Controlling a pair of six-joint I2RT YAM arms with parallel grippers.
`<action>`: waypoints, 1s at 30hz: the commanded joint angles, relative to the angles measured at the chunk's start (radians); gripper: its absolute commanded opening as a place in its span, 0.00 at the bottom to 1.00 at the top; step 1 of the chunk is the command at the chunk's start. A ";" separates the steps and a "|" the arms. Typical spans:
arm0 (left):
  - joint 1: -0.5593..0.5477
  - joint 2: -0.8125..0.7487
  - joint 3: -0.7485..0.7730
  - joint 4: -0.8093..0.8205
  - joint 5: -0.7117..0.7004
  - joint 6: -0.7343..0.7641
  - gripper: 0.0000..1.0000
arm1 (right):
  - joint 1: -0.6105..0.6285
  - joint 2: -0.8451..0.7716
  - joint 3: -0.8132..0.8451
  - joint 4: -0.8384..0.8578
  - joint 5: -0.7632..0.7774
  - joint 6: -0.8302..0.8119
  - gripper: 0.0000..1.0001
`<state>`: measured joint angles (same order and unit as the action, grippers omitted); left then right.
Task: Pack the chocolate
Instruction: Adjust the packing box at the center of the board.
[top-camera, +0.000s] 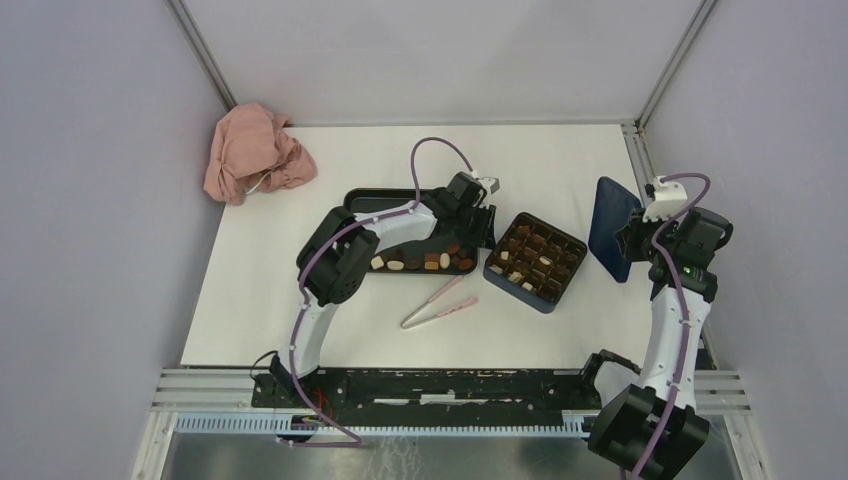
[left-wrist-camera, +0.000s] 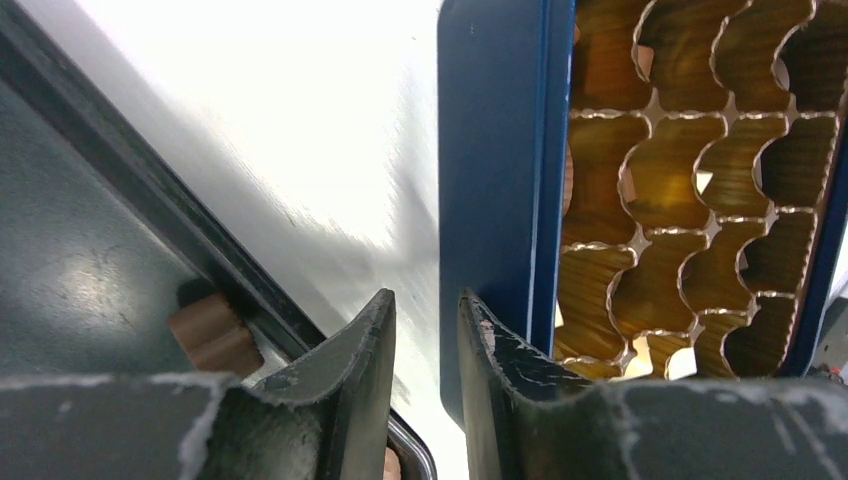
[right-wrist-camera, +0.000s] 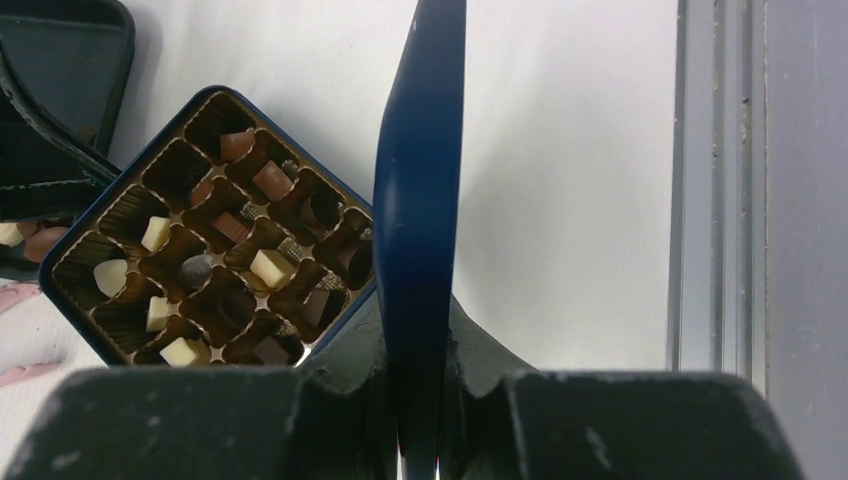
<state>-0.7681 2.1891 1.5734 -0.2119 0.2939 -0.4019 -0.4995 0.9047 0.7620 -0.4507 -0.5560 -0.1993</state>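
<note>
Top view: dark blue square box with brown grid insert (top-camera: 535, 262) sits mid-table, fully loaded. Black oblong tray (top-camera: 358, 197) just left of it holds the unpacked chocolate (top-camera: 420, 263), a row of roughly seven pieces; they're tiny at this range, so treat that count as soft. Left gripper (top-camera: 484, 222) hangs over the tray's right end, beside the box. Right gripper (top-camera: 632, 238) holds the dark blue flat lid (top-camera: 608, 225) on edge, right of the box. One pair of pink tongs (top-camera: 440, 300) lies on the white table (top-camera: 560, 160) in front of the tray, nothing touching it. One crumpled pink cloth (top-camera: 255, 152) sits in the far left corner. Left wrist view: jaws parted a little with nothing between them, bare table showing through the gap. One brown piece sits in the tray on the left, box wall on the right. Right wrist view: jaws clenched on the lid's edge, lid upright. Box grid reads four by four here. All cells in sight carry a piece (dark, tan, cream-white). Status: box filled, I'd judge. Left to do: straighten the box, then lid on. Totals: one box, one lid, one tray, one tongs, one cloth.
</note>
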 joint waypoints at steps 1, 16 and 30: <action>-0.023 -0.067 -0.056 0.005 0.051 0.020 0.36 | -0.004 0.029 0.000 -0.003 0.003 -0.073 0.00; -0.046 -0.205 -0.182 0.075 -0.055 -0.050 0.40 | 0.027 0.151 0.044 -0.129 -0.156 -0.052 0.00; 0.005 -0.306 -0.297 0.043 -0.158 -0.034 0.41 | 0.312 0.244 0.085 0.062 -0.024 0.145 0.00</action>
<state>-0.7681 1.9583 1.2945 -0.1864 0.1825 -0.4210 -0.2291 1.1179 0.7971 -0.3740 -0.6075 -0.1261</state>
